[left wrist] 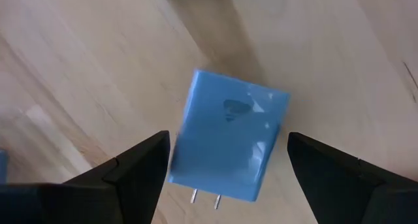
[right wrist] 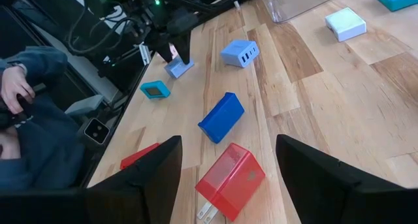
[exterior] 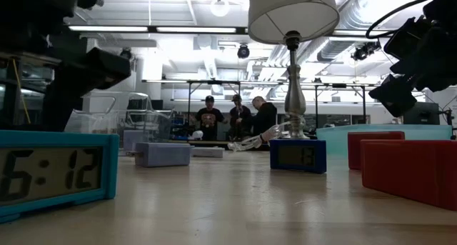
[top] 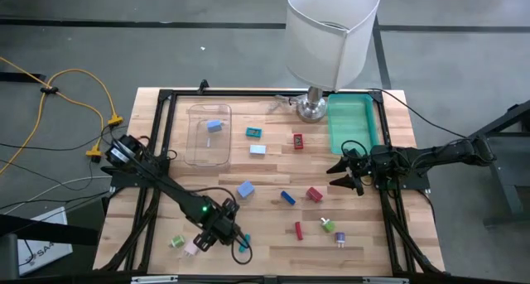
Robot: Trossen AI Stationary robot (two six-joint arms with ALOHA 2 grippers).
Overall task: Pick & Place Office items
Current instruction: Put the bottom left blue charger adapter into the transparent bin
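Hovering over the near left part of the table, the left gripper has its fingers wide apart, with a little blue plug block lying flat on the wood between them. Nothing is held yet. To grab it well, I think the gripper should go straight down, keep the block in the middle, and squeeze its two long sides, not the metal prongs. A slow lift would stop it slipping. The right gripper waits at the right side, fingers apart too, to the right of a red block and a dark blue block. A clear box sits at the far left.
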